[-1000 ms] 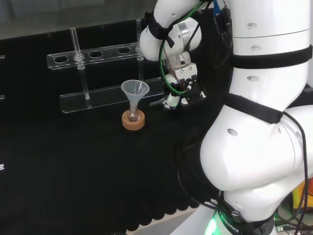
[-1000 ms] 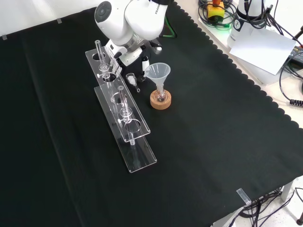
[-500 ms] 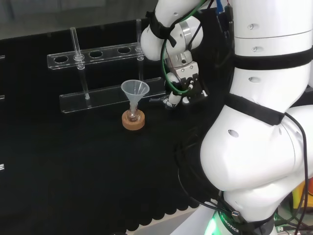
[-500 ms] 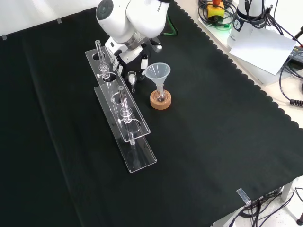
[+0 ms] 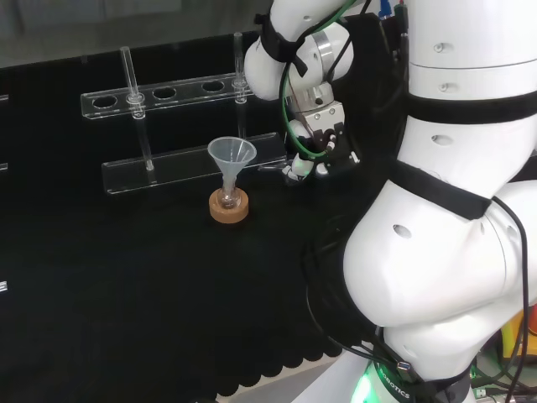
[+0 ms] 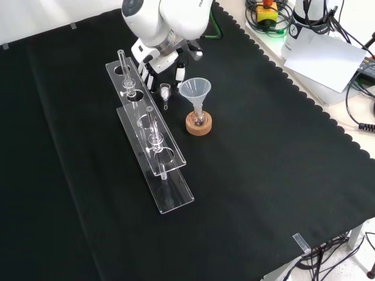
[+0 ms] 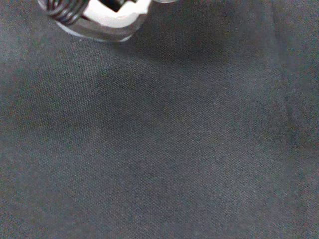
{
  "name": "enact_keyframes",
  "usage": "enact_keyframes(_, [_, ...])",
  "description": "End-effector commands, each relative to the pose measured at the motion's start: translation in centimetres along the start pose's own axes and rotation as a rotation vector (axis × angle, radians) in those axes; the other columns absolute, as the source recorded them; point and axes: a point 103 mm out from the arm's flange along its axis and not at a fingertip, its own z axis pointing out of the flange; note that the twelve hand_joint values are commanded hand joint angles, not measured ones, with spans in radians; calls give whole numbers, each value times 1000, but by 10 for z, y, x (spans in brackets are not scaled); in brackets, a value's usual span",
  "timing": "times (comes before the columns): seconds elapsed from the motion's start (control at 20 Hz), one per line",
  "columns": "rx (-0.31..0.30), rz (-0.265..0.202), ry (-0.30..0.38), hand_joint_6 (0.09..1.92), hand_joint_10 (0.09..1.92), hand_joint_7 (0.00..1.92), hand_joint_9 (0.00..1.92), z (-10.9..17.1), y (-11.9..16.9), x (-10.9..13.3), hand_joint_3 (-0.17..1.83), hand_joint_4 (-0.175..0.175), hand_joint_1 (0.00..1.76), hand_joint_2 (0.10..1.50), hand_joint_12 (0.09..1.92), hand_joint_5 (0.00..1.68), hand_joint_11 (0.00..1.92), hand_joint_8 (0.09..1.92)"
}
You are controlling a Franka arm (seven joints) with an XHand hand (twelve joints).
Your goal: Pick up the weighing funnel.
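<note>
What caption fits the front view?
Hand holds the weighing funnel between the tube rack and the big funnel.

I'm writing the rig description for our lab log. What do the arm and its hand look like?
The arm has bulky, rounded, glossy white links with black bands around them and a round grey cap on one joint. Green cables loop along the wrist. The hand is black and white, and a green light glows at the base.
</note>
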Motion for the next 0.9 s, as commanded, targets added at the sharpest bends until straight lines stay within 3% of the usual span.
enact_keyframes(0.05, [-31, 15, 2, 1004, 476, 636, 904, -21, -36, -14, 606, 175, 1065, 775, 1233, 1065, 683, 664])
enact_keyframes(0.9, [-27, 42, -87, 1003, 472, 625, 901, -56, -92, -13, 612, 175, 1066, 771, 1230, 1067, 682, 660])
